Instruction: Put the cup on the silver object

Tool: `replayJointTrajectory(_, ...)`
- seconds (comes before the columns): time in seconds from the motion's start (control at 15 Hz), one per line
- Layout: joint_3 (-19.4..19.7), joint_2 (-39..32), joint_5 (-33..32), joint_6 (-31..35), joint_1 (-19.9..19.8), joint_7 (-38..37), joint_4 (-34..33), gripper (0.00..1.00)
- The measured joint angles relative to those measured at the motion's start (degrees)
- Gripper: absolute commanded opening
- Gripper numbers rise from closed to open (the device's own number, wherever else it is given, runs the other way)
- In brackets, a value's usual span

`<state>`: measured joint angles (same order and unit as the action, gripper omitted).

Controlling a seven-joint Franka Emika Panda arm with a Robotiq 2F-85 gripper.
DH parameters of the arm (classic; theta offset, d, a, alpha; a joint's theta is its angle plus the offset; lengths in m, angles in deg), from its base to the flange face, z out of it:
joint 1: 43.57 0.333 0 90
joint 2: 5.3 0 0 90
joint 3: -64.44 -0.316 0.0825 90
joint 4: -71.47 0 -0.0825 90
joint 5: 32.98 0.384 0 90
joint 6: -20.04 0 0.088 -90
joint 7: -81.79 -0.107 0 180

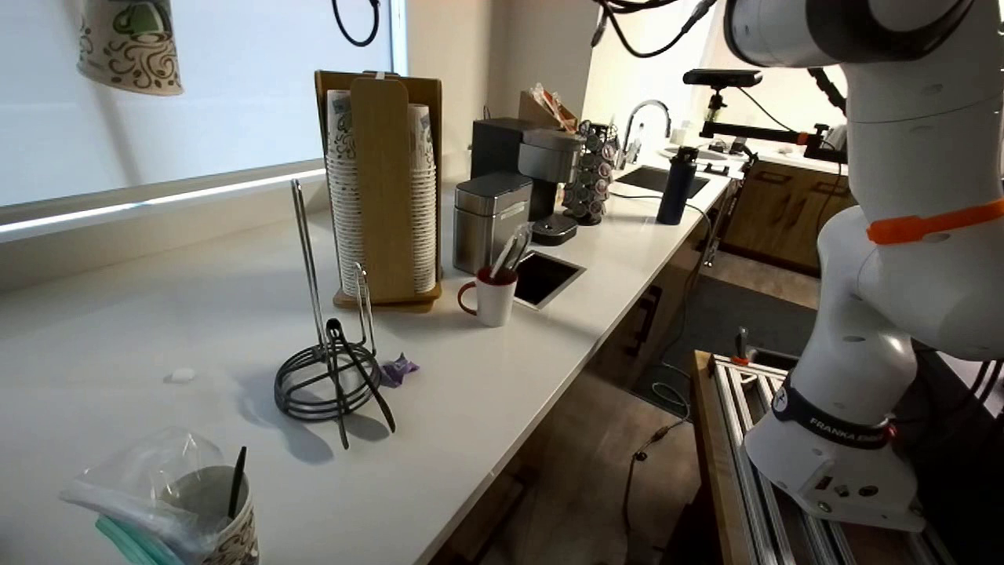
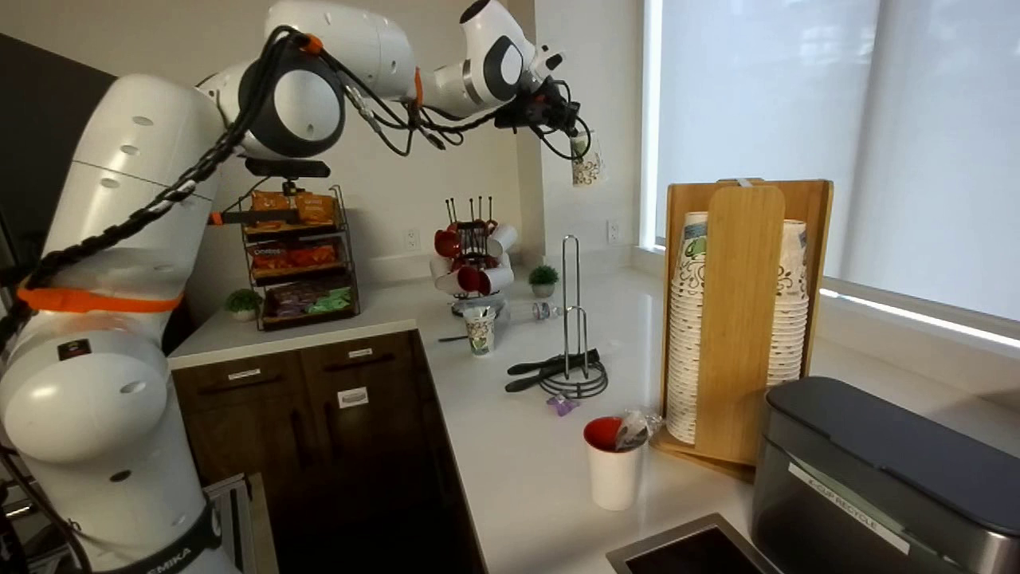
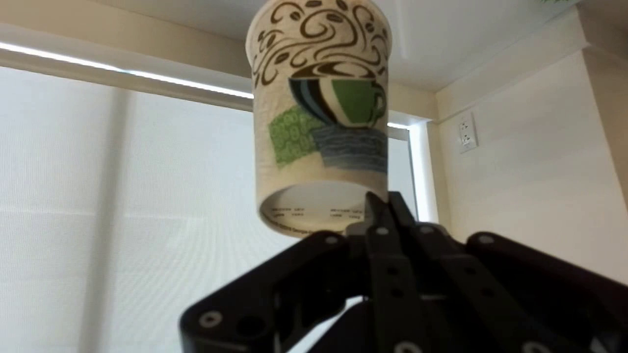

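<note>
Edge pinch, drop risk

Wrist view: gripper [image 3: 383, 198] clamped on cup [image 3: 321, 98], base edge only; small bite could let it slip.
In an exterior view, silver rod [image 2: 566, 279] stands well below gripper, alignment unclear; off-line descent may knock it.
In an exterior view, cup [image 1: 129, 47] hangs mouth down, away from gripper; long axis near vertical.

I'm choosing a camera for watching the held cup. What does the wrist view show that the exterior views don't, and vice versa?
Only the wrist view shows the small print on the base of the cup and, plainly, the gripper closed on that base's edge.

Only the exterior views show the silver object, the white mug and the wooden cup holder.

Both share the held cup's brown swirls and the window shade.
</note>
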<state>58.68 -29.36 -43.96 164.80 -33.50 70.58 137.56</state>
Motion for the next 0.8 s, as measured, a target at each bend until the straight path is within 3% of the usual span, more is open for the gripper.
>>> replayJointTrajectory(0.8, 3.3, 24.3, -4.7, -0.3, -0.6, -13.7, 32.5, 0.01)
